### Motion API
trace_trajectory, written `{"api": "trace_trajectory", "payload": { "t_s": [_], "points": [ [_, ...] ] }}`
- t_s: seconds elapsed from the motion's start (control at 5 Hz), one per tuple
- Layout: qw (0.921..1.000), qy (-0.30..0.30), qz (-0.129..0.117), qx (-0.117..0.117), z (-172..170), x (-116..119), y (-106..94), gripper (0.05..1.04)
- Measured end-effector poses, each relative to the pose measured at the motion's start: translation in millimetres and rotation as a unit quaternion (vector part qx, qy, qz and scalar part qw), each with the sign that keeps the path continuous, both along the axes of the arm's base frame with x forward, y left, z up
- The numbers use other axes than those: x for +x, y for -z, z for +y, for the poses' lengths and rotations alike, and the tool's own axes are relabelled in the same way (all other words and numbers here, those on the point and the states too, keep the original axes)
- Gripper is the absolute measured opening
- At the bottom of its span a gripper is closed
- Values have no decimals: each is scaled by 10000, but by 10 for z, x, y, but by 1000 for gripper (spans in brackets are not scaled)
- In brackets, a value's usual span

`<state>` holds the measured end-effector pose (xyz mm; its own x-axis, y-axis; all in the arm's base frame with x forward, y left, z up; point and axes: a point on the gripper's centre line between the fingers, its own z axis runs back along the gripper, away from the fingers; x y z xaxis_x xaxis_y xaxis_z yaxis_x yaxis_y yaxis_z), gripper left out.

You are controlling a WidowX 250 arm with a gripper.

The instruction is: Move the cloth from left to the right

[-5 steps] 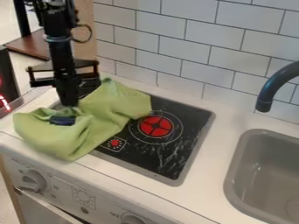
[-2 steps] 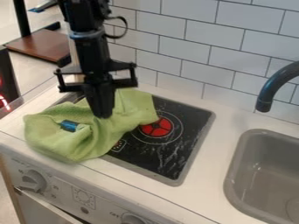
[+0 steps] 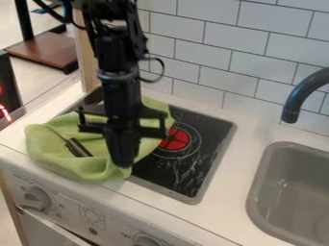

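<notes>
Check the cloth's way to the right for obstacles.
Nothing visible blocks the cloth across the stovetop, except the end effector at the cloth's near right edge; a small dark object lies on the cloth.

The gripper [image 3: 124, 166] points down at the right front part of the crumpled green cloth [image 3: 51, 153], which covers the left of the black stovetop [image 3: 199, 163] and the white counter beside it. A small dark object [image 3: 78, 147] lies on the cloth. Right of the stovetop, a dark faucet [image 3: 299, 96] arches above the grey sink [image 3: 257, 192].
</notes>
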<state>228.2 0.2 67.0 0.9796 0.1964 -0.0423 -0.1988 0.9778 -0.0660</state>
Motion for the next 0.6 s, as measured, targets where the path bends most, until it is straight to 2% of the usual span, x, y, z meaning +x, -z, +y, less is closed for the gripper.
{"api": "trace_trajectory", "payload": {
  "t_s": [0.2, 0.4, 0.6],
  "points": [
    [9988, 425, 196, 121, -143, -101, 250, 48],
    [9983, 497, 212, 205, -132, -119, 354, 58],
    [9971, 694, 201, 245, -196, -130, 382, 146]
  ]
}}
